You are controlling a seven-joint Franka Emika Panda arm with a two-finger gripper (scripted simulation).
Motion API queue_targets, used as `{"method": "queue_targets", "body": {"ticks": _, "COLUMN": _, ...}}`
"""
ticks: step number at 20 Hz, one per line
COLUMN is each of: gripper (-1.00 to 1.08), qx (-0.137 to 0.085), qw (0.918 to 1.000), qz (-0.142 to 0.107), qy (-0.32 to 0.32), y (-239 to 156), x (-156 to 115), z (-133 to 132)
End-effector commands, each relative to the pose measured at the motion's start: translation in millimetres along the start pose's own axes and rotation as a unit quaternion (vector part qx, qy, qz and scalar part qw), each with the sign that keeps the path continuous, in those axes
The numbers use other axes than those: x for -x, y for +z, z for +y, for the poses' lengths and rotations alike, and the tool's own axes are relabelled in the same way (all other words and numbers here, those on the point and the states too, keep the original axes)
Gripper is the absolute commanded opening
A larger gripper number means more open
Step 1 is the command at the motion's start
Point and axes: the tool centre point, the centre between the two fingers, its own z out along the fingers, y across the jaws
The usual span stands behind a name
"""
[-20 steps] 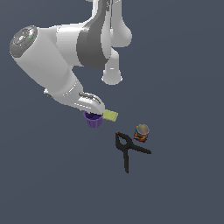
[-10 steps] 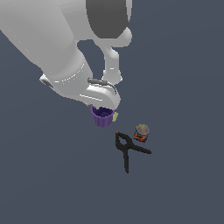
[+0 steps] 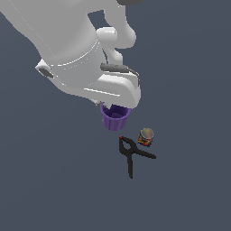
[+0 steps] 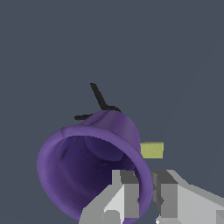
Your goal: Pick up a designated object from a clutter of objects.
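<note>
The purple cup [image 3: 115,116] is ribbed and tapered and hangs just under my wrist, clear of the floor. In the wrist view the cup [image 4: 87,166] is tilted with its open mouth toward the camera. My gripper [image 4: 146,194] is shut on the cup's rim, one finger [image 4: 124,192] inside and one outside. In the exterior view the gripper [image 3: 113,106] is mostly hidden by the hand. The black clamp with red tips [image 3: 132,154] and the multicoloured can [image 3: 145,136] lie below the cup in the exterior view.
The yellow-green pad [image 4: 152,150] shows behind the cup in the wrist view and is hidden in the exterior view. The clamp [image 4: 99,103] lies beyond the cup. My large white arm [image 3: 76,49] fills the exterior view's upper left. The floor is plain dark grey.
The arm has risen and looms larger, carrying the purple cup up and toward the exterior view's right. The pad, visible earlier beside the cup, is now hidden. Clamp and can have not moved.
</note>
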Motion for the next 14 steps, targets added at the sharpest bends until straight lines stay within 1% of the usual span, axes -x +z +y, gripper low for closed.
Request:
{"method": "queue_targets", "body": {"ticks": 1, "gripper": -1.0, "qx": 0.0, "qw": 1.0, "qz": 0.0, "qy": 0.0, "y": -9, "x": -1, "z": -8}}
{"method": "queue_targets", "body": {"ticks": 7, "gripper": -1.0, "qx": -0.001, "qw": 1.0, "qz": 0.001, "qy": 0.0, "y": -21, "x": -2, "z": -19}}
{"method": "queue_targets", "body": {"ticks": 14, "gripper": -1.0, "qx": -0.001, "qw": 1.0, "qz": 0.001, "qy": 0.0, "y": -25, "x": -3, "z": -23}}
